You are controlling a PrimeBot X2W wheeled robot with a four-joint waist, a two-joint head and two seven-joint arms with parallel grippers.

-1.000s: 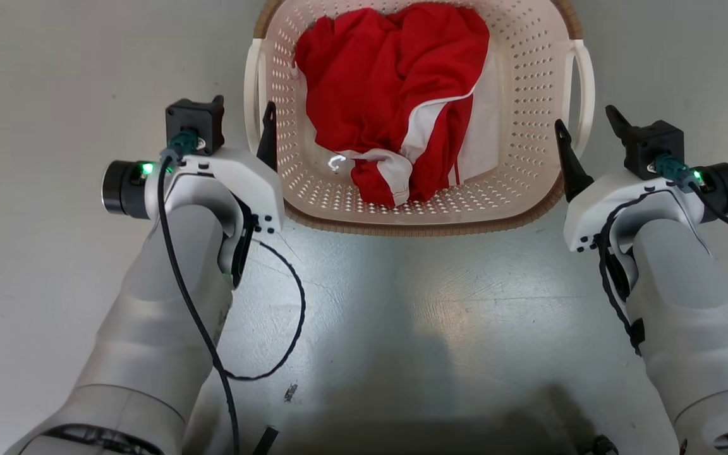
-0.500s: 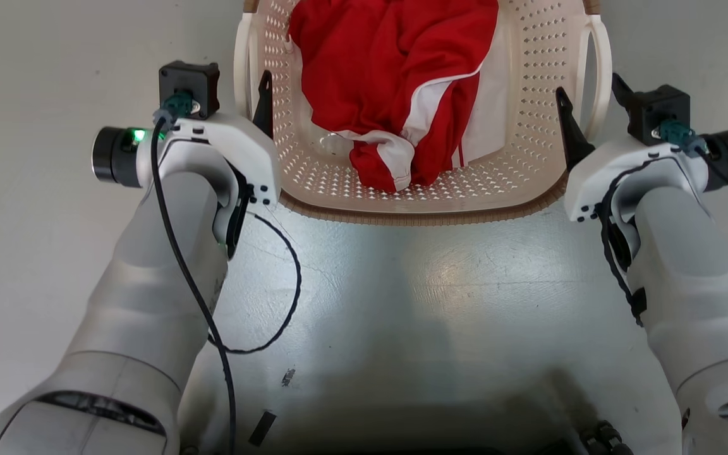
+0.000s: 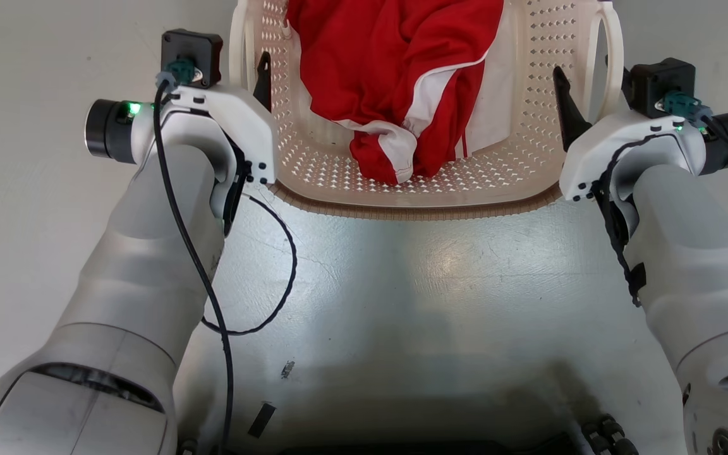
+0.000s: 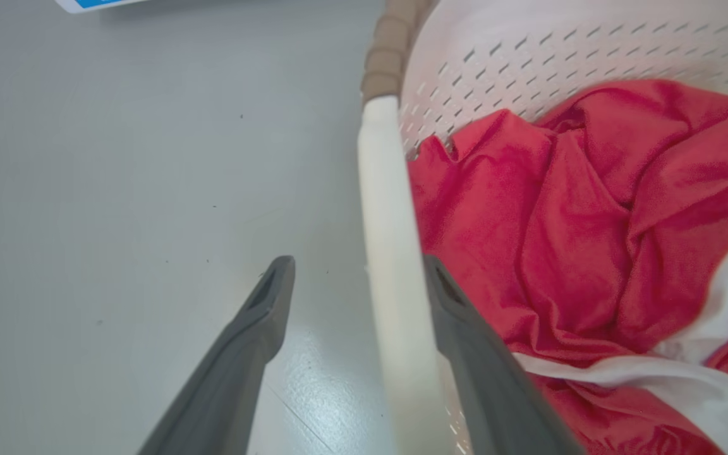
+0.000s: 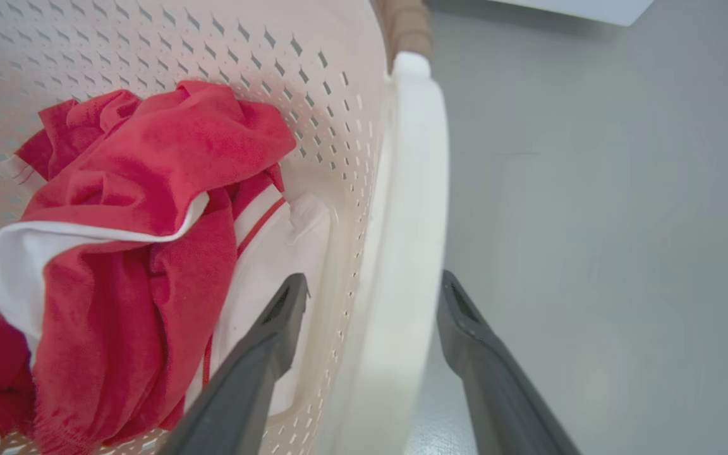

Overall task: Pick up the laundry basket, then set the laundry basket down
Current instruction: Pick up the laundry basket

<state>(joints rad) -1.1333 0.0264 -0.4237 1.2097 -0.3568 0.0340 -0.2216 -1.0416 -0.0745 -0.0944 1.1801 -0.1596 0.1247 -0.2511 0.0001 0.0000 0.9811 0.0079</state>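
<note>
The laundry basket, cream perforated plastic with a brown woven-look rim, stands on the floor at the top middle of the head view, with red and white clothing inside. My left gripper is open and straddles the basket's left white handle: one finger inside the basket, one outside over the floor. In the left wrist view the left gripper has its inner finger close against the handle. My right gripper is open too. The right gripper straddles the right handle the same way.
Grey floor lies all around, with a shiny patch in front of the basket. A black cable loops off my left forearm. A blue-and-white edge and a white edge show on the floor beyond the basket.
Both grippers have slid forward along the basket's sides, so the handles sit deeper between the fingers. The head view has shifted, with the basket larger and higher in the picture.
</note>
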